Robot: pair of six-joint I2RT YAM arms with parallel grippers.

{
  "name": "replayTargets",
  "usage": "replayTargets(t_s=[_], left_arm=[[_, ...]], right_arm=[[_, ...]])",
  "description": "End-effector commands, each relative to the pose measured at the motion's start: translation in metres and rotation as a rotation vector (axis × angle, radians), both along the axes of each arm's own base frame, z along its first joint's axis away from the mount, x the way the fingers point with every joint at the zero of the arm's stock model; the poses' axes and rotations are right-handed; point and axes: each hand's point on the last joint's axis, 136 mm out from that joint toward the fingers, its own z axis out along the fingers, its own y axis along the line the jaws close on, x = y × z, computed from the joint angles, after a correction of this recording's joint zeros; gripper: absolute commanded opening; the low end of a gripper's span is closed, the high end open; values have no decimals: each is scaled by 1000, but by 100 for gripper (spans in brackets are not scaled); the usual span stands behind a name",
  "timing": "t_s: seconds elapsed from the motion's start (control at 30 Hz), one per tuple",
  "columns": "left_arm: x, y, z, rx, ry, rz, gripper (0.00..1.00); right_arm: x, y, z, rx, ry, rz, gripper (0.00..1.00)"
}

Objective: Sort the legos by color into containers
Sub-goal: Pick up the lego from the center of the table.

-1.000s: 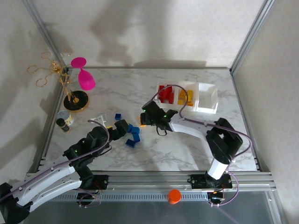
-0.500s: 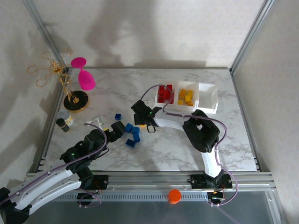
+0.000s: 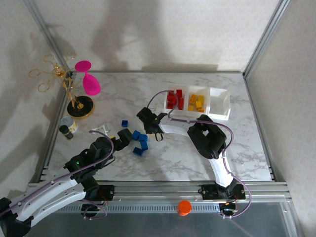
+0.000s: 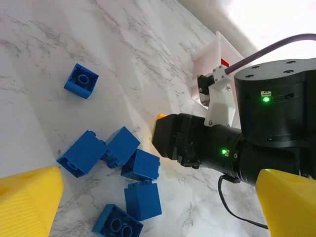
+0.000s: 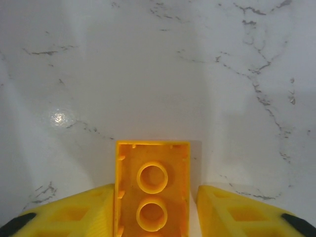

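Observation:
A yellow lego (image 5: 152,195) lies hollow side up on the marble between the fingers of my right gripper (image 5: 153,210). The left pad touches it and a thin strip of table shows at the right pad. That gripper (image 3: 149,123) sits low just right of several blue legos (image 3: 139,142). One more blue lego (image 3: 125,122) lies apart. My left gripper (image 4: 160,207) hovers open over the blue legos (image 4: 141,165), nothing between its fingers. The containers (image 3: 218,117) stand at the back right, with red legos (image 3: 174,98) in the left bin and yellow legos (image 3: 196,102) in the middle bin.
A pink ornament (image 3: 89,81) hangs on a gold stand (image 3: 79,106) at the back left. A small black-capped jar (image 3: 66,129) and a white piece (image 3: 101,128) lie near the left rail. The right arm's cable (image 3: 163,95) loops over the containers.
My right gripper has come down toward the table beside the blue pile and narrowed its jaws around the yellow lego. The left arm has barely moved.

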Motion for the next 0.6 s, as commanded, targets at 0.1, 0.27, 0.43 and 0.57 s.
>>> replayTargets(t_s=[0.1, 0.27, 0.43, 0.57], left_arm=[[2, 3, 1, -8, 3, 23, 100], [1, 1, 4, -13, 2, 12, 100], [-1, 2, 3, -6, 10, 6, 100], [0, -6, 4, -41, -2, -21, 100]], right_arm=[[-9, -12, -5, 21, 41, -4, 32], [-8, -6, 13, 66, 18, 10, 27], [-8, -19, 36, 89, -9, -8, 26], [-7, -42, 62, 118, -45, -48, 27]])
